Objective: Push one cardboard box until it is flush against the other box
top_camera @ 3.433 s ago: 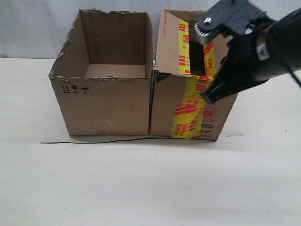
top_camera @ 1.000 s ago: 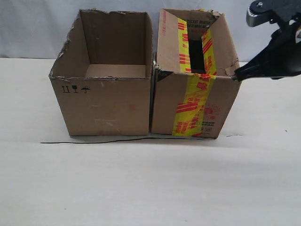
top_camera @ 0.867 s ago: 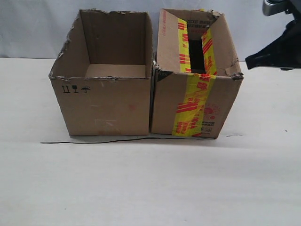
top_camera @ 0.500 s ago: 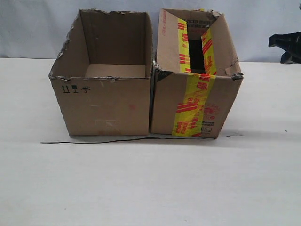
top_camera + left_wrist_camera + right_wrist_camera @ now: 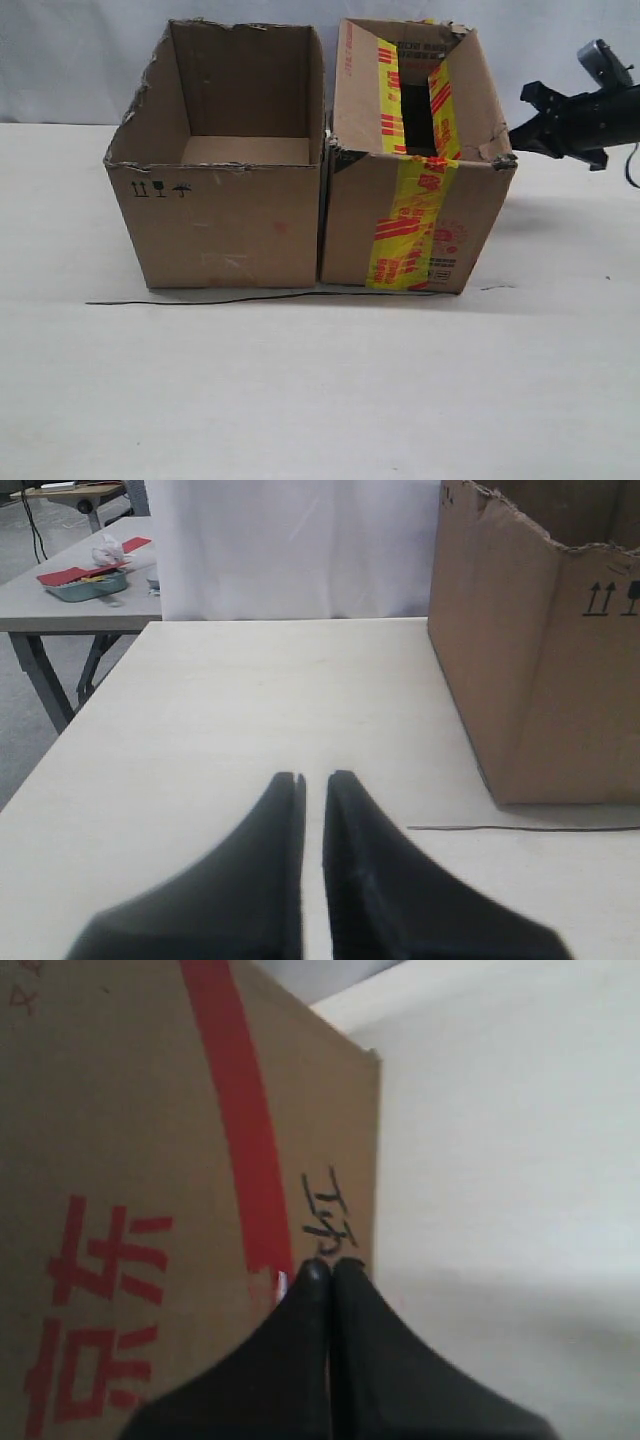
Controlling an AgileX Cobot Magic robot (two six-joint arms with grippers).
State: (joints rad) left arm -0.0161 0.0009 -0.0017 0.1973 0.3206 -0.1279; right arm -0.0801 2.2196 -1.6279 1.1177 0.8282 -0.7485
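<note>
The cardboard box (image 5: pixel 415 215), with yellow tape and red print, stands on the right of the exterior view. Its left side meets the other box (image 5: pixel 225 215), a plain carton with a torn rim, along a thin dark seam. My right gripper (image 5: pixel 514 138) is shut and points at the taped box's upper right corner from the right. In the right wrist view its tips (image 5: pixel 330 1266) sit close to the box's side (image 5: pixel 130 1140), which bears a red stripe and red characters; whether they touch it I cannot tell. My left gripper (image 5: pixel 313 777) is shut, low over the table, apart from the plain box (image 5: pixel 545 670).
A thin black cable (image 5: pixel 250 297) lies on the pale table (image 5: pixel 320 390) along the front of both boxes and shows again as a black cable (image 5: pixel 520 828) by the plain box. A second table (image 5: pixel 60 610) with a teal tray stands beyond the table's edge.
My right arm pulled away to the right, almost out of view, then came back lower with its shut tips near the taped box's upper right corner. The taped box shifted slightly; the plain box stayed put.
</note>
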